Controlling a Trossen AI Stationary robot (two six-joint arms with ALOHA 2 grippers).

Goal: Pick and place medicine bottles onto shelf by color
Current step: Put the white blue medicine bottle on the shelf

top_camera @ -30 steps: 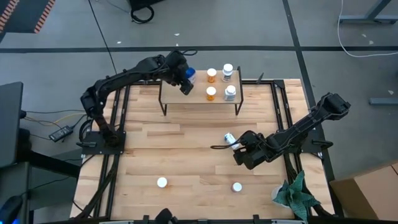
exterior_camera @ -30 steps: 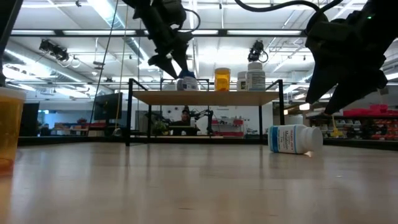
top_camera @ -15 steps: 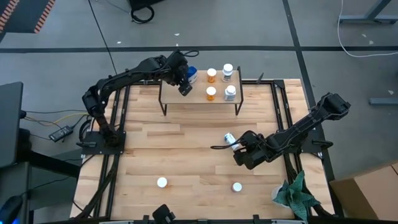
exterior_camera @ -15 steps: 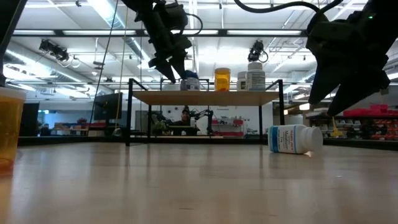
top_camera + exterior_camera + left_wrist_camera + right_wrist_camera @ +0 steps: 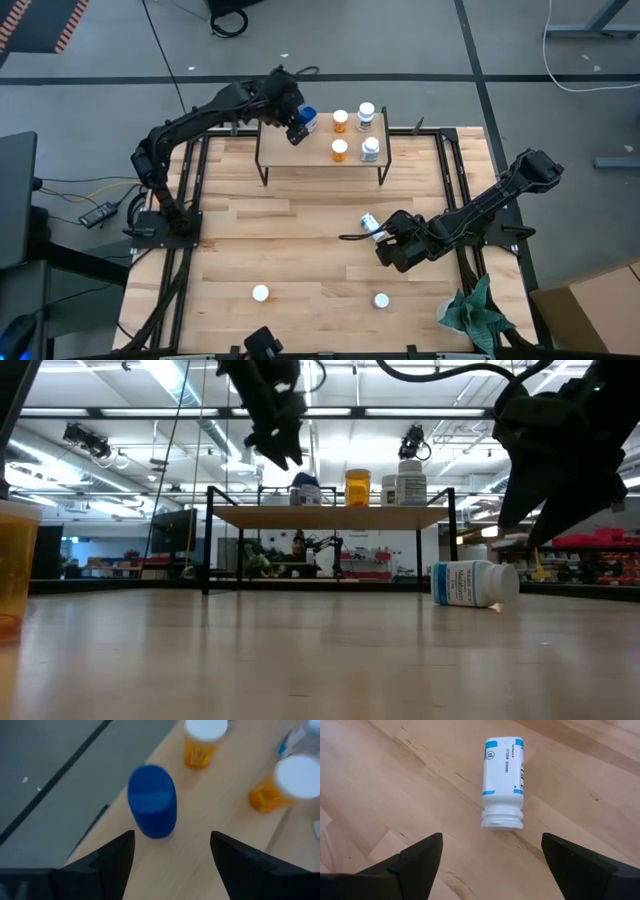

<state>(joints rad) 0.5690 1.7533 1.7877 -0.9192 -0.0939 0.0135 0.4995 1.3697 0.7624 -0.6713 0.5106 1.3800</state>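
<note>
A blue bottle [image 5: 152, 801] stands upright on its base at the far left corner of the shelf [image 5: 320, 162]. My left gripper [image 5: 172, 865] hangs open just above it [image 5: 280, 448] and touches nothing. Two orange bottles [image 5: 341, 121] [image 5: 340, 150] and two white ones [image 5: 366, 114] [image 5: 370, 149] stand on the shelf to the right of the blue one. A white bottle with blue label bands [image 5: 503, 780] lies on its side on the table. My right gripper [image 5: 490, 865] is open just short of its cap end [image 5: 385, 248], clear of it.
Two white-capped bottles [image 5: 261, 293] [image 5: 381, 300] stand on the near part of the table; one of them, orange [image 5: 15, 560], shows large in the low view. A green cloth [image 5: 475, 310] lies at the near right corner. The shelf stands on thin black legs [image 5: 208, 550].
My left gripper has risen from beside the blue bottle to above the shelf and has rolled a little. The blue bottle stays standing on the shelf.
</note>
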